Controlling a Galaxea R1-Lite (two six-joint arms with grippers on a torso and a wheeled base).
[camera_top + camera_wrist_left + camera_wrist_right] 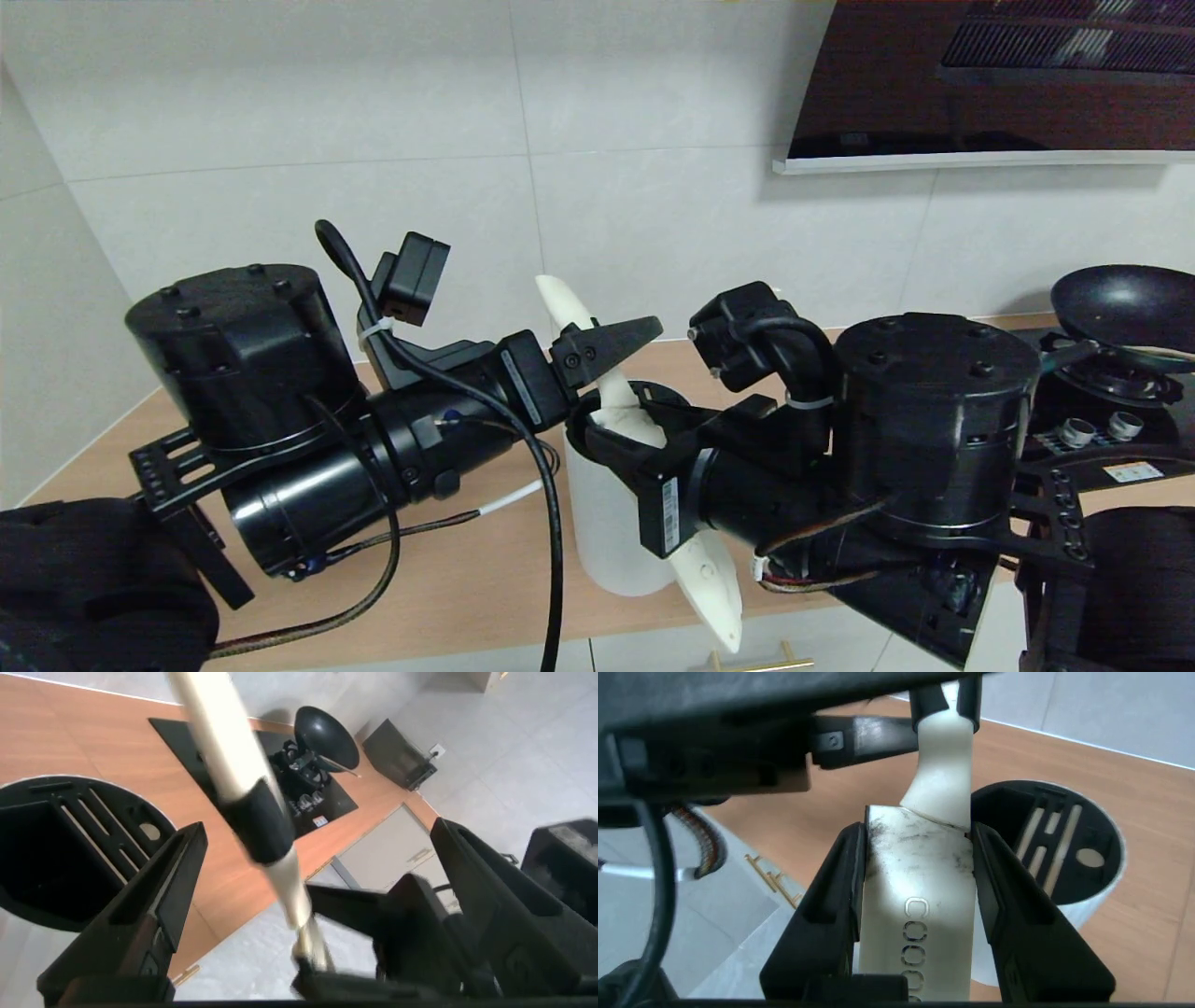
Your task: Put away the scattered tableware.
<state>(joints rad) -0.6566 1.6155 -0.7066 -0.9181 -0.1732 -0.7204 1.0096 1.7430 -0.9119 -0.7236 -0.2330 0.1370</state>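
Jaws of right gripper [920, 840] narrow, clamped on the wide blade end of white knife [920, 882]. Jaws of left gripper [318, 835] spread wide, and the knife [217, 737] runs handle-first between them. Contact there is hard to judge; it looks apart. Head view: both grippers meet at frame centre, left gripper [621, 359] coming from the left, right gripper [644, 434] from the right. Knife [711, 571] is held off the surface, tilted, handle tip toward upper centre, blade at lower centre. White holder [607, 537] with black slotted top stands upright on wooden surface [448, 579], just behind the knife. Black pan [1130, 299] sits on stove [1088, 411] at the right edge of frame.
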